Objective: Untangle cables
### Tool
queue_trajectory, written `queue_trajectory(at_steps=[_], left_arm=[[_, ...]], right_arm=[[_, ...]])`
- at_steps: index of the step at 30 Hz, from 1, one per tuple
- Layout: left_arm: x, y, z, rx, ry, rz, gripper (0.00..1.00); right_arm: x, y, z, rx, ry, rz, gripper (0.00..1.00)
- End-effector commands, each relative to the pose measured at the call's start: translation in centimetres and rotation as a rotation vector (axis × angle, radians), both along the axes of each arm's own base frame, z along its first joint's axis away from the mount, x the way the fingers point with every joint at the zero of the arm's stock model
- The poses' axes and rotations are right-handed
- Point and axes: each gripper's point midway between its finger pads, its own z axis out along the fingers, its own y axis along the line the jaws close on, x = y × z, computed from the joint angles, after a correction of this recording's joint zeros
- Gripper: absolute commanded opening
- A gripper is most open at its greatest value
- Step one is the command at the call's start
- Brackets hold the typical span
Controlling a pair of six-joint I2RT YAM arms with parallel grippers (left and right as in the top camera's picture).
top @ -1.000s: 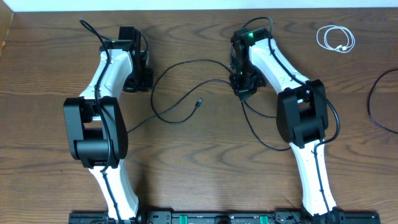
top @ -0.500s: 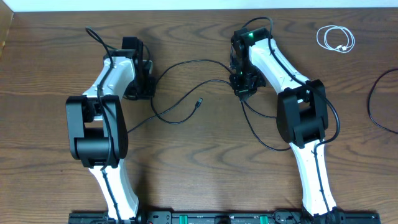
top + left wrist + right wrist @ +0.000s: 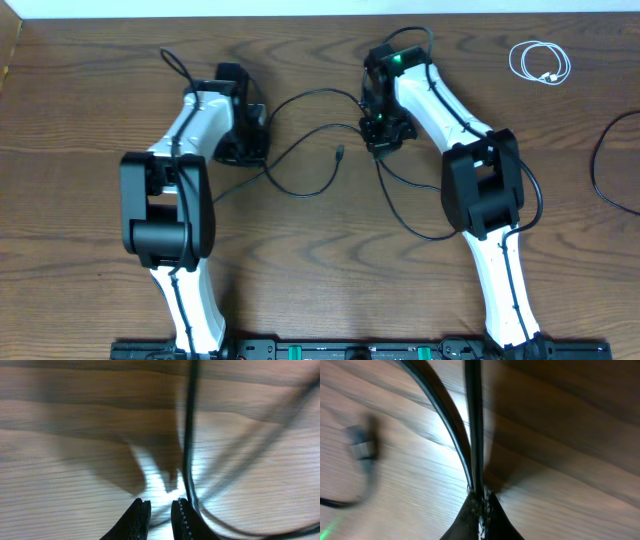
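The black cable [image 3: 310, 96] lies in loops on the wooden table between my two arms, and its free plug end [image 3: 340, 153] sits near the middle. My right gripper [image 3: 382, 135] is shut on it; in the right wrist view [image 3: 481, 497] two strands [image 3: 474, 420] run up from the closed tips, with the blurred plug [image 3: 362, 445] at left. My left gripper [image 3: 245, 140] is at the loop's left end. In the left wrist view [image 3: 160, 505] its jaws stand narrowly apart, and the cable [image 3: 189, 435] runs along the outside of the right finger. The white cable [image 3: 540, 62] lies coiled at the far right.
Another black cord [image 3: 598, 170] curves in from the table's right edge. The back edge of the table runs along the top of the overhead view. Thicker black arm wires hang along both white arms.
My left gripper has moved right and slightly down toward the middle. The black cable's left loop and its plug end have shifted right with it. The right gripper has barely moved.
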Motion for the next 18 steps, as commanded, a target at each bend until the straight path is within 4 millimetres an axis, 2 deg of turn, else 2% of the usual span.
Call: queue_trajectory(at_steps=[1,8,14,18], left_arm=[[-1.2,-2.4,-0.9,-0.015,0.041,-0.018,0.2],[-2.2,-4.9,-2.2,-0.01,0.051,-0.029,0.2],[-2.7,-6.0,-3.5,-0.016,0.054,0.001,0.2],[-2.3,-6.7,-3.4,-0.032,0.032,-0.012,0.19]], right_arm=[[0.0,2.3,1.7,0.075,-0.024,-0.031,0.01],[1.2,4.7,2.3,0.191,-0.039,-0.107,0.01],[3.2,5.8,2.3,0.22,-0.081,-0.234,0.01],[4.2,6.0,2.5,0.24,-0.112,-0.257,0.01]])
